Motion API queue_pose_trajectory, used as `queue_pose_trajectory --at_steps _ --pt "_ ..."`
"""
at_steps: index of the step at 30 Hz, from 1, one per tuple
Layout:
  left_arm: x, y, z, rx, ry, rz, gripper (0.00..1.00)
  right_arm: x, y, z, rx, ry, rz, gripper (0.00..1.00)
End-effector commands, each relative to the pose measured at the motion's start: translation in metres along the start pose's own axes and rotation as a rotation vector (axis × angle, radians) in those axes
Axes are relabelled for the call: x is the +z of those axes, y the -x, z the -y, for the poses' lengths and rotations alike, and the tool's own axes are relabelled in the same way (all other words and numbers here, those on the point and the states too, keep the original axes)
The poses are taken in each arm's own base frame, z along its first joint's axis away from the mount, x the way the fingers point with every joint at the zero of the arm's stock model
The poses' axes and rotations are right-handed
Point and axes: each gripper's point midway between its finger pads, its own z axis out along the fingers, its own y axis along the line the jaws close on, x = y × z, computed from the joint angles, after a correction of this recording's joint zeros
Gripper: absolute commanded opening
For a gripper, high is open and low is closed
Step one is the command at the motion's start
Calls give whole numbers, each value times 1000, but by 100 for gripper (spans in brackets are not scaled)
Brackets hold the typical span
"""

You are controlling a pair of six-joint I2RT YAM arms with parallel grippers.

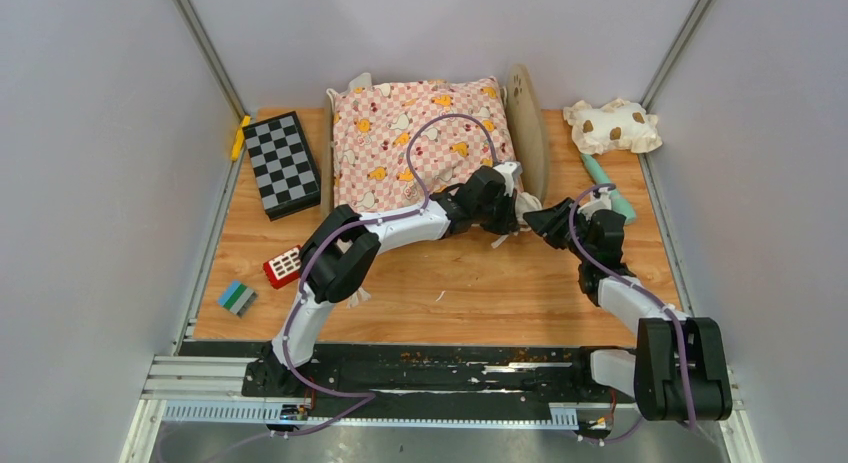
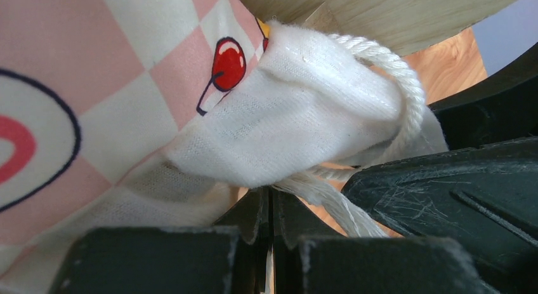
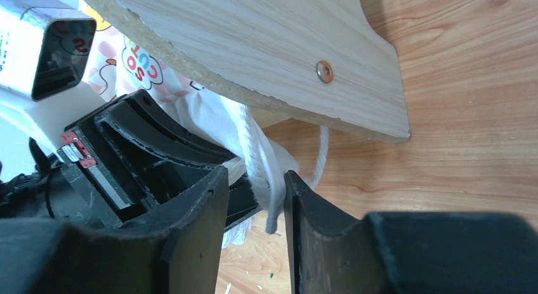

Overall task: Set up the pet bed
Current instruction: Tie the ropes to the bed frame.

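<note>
Centrally at the far side of the wooden table (image 1: 470,283), the pet bed (image 1: 527,123) is seen: a light-wood frame with a rounded headboard standing on edge at its right end. A pink-and-cream checkered cushion (image 1: 420,143), soft and printed with small cartoon figures, is laid across the frame.

In the right wrist view, one pale, smooth-grained panel (image 3: 254,46) of the bed is shown with a rough-cut edge, a rounded lower corner and a single screw head. A white knitted cloth corner (image 2: 298,116) of the cushion is bunched just below the wood, and a white twisted cord (image 3: 263,160) is looped around it.

Both grippers are gathered at the bed's near right corner, just under the headboard. The left gripper (image 2: 269,202) is closed, finger against finger, its tips touching the cloth corner; whether cloth is pinched cannot be told. The right gripper (image 3: 257,180) is held with its fingers parted, the cord hanging loose in the gap.
</note>
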Motion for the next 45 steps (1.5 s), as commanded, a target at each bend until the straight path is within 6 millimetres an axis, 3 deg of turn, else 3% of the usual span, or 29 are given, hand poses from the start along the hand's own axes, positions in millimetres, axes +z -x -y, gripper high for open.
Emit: queue_pose_trajectory --at_steps 1,10,19,25,33,45 --pt "-12 19 11 -4 -26 47 0 0 11 -19 -21 87 38 36" --pt "-14 22 11 -8 -26 52 0 -10 4 -15 -37 58 20 34" --pt "-14 20 11 -15 -29 48 0 -3 5 -34 -20 172 7 37" --pt "-17 21 10 -18 -27 51 0 -1 6 -35 -7 180 5 30" --pt "-21 21 8 -29 -30 61 0 2 4 -39 -2 223 -7 45" --pt "-29 17 6 -44 -25 62 0 6 -7 -44 33 294 -68 45"
